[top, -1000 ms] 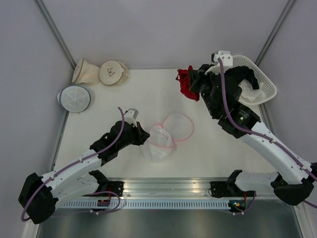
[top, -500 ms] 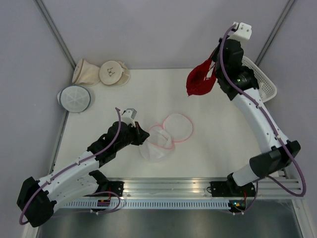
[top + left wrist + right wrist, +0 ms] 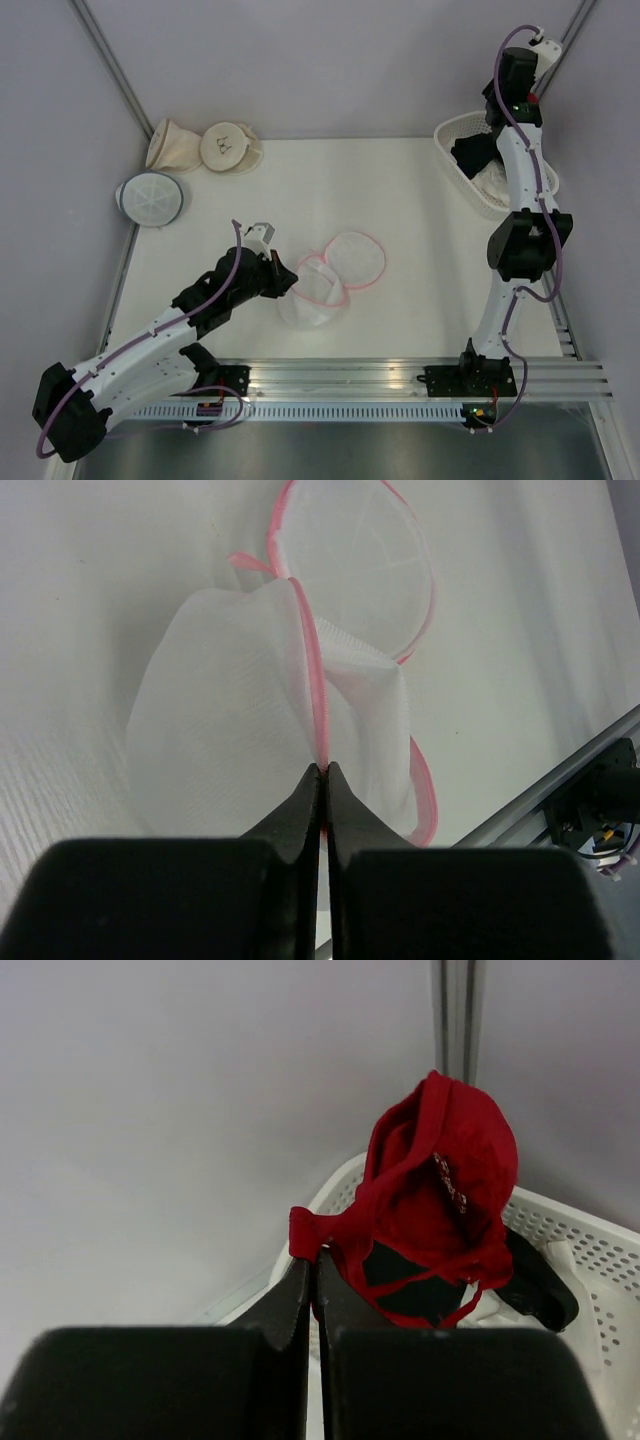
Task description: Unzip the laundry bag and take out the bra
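**Right gripper (image 3: pixel 312 1256) pinched shut on one end of the bra (image 3: pixel 440 1175), high above the white basket (image 3: pixel 600 1250).**

Better to lower until the bunched cups sit inside the rim before letting go, so nothing drapes outside. The bra's long axis seems to run from the pinched end out toward the basket, though the top view nearly hides it. Left gripper (image 3: pixel 323 772) clamps the opened laundry bag (image 3: pixel 215 730) by its pink rim.

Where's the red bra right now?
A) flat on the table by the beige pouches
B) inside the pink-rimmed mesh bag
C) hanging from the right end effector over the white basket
C: the right wrist view shows the red bra pinched in the right end effector, dangling above the white basket.
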Tool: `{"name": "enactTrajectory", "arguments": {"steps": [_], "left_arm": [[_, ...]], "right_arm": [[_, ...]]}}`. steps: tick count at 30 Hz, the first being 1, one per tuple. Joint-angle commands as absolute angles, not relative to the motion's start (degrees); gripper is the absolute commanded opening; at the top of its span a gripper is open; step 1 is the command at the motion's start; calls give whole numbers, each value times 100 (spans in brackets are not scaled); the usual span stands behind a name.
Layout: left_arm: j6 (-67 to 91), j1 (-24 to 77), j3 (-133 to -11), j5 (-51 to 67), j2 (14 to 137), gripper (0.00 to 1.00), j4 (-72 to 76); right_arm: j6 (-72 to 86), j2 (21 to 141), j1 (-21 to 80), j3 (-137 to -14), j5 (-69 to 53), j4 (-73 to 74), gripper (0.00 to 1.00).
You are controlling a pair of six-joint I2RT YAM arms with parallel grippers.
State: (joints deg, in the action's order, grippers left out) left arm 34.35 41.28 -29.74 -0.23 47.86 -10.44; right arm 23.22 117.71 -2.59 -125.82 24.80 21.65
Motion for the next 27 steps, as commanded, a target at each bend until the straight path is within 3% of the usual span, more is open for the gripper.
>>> {"name": "enactTrajectory", "arguments": {"steps": [1, 14, 17, 20, 23, 27], "left_arm": [[3498, 4148, -3287, -167, 4825, 2, -1072], [3480, 4148, -3331, -123, 5019, 2, -1090], [3489, 4148, -3322, -114, 4940, 2, -1099], [3498, 4148, -3322, -106, 4913, 2, -1081], [3533, 4148, -3296, -70, 4922, 2, -1002], [3656, 4148, -3156, -27, 4869, 2, -765]], "right_arm": [[2522, 12207, -571, -12911, 2083, 2329, 0], [3207, 13228, -1169, -12278, 2320, 2399, 0], [3296, 12992, -1169, -12278, 2399, 2645, 21], [3279, 12342, -1134, -11998, 2303, 2585, 51], [2980, 11507, -976, -11664, 2171, 2347, 69], [2804, 10680, -792, -11435, 1689, 2495, 77]]}}
